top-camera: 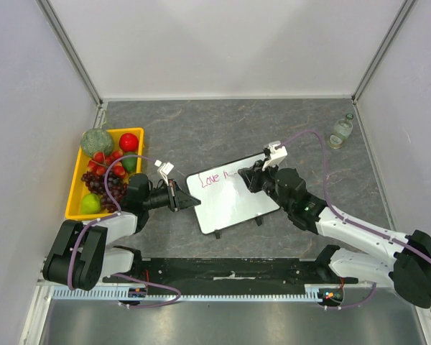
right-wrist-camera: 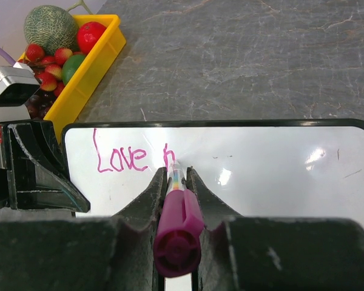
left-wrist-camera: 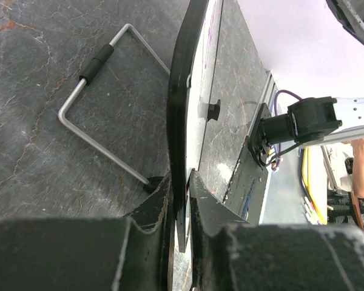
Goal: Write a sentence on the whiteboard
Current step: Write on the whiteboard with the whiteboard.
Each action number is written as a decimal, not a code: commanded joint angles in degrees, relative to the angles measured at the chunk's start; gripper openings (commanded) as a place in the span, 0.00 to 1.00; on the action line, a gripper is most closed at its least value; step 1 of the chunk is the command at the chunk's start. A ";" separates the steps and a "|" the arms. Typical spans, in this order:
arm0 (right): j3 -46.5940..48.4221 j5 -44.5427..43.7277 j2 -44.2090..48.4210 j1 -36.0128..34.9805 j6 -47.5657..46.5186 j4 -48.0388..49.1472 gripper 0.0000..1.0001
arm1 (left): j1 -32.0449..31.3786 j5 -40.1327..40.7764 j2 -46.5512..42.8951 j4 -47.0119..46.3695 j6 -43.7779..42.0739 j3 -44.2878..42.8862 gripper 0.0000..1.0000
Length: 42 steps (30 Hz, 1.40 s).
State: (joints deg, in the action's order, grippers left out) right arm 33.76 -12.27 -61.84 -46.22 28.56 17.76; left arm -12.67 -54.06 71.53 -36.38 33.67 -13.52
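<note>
The whiteboard [top-camera: 233, 201] lies tilted at the middle of the table. My left gripper [top-camera: 184, 198] is shut on its left edge. In the left wrist view the board's black frame [left-wrist-camera: 181, 103] runs edge-on between the jaws of the left gripper [left-wrist-camera: 183, 189]. The sentence [right-wrist-camera: 122, 159] reads "Love" in pink, followed by the start of one more letter. My right gripper [right-wrist-camera: 174, 174] is shut on a magenta marker [right-wrist-camera: 178, 225], whose tip touches the board at that last stroke. From above, the right gripper [top-camera: 253, 177] sits over the board's top edge.
A yellow tray [top-camera: 75, 177] holding a melon, an apple, grapes and other fruit stands at the left, close behind the left arm. A small clear bottle [top-camera: 341, 131] stands at the back right. The board's own bent wire leg is behind it.
</note>
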 commanded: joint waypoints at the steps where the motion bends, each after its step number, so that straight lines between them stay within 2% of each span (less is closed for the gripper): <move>1: -2.55 0.05 1.20 0.43 -0.17 -1.59 0.00 | -0.17 0.27 -0.25 -1.24 -1.06 -0.63 0.02; 7: -3.52 -0.21 1.99 0.43 0.19 -1.15 0.00 | -0.17 0.27 -0.25 -1.24 -1.06 -0.72 0.02; 18: 0.95 -2.23 -0.99 0.43 0.10 1.66 0.00 | -0.17 0.19 -0.34 -1.24 -1.06 -0.63 0.02; 26: 3.95 -4.34 -2.05 0.51 -1.84 -0.44 0.00 | -0.08 0.19 -0.42 -1.24 -1.06 -0.63 0.02; 42: 0.43 -3.64 1.02 0.60 -1.66 -2.73 0.00 | -0.17 0.27 -0.33 -1.15 -1.06 -0.63 0.02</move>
State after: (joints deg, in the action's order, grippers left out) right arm 35.46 -14.92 -62.02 -45.95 27.86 16.36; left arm -12.67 -54.08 71.53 -36.34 33.78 -13.52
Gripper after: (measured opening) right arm 0.192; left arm 0.163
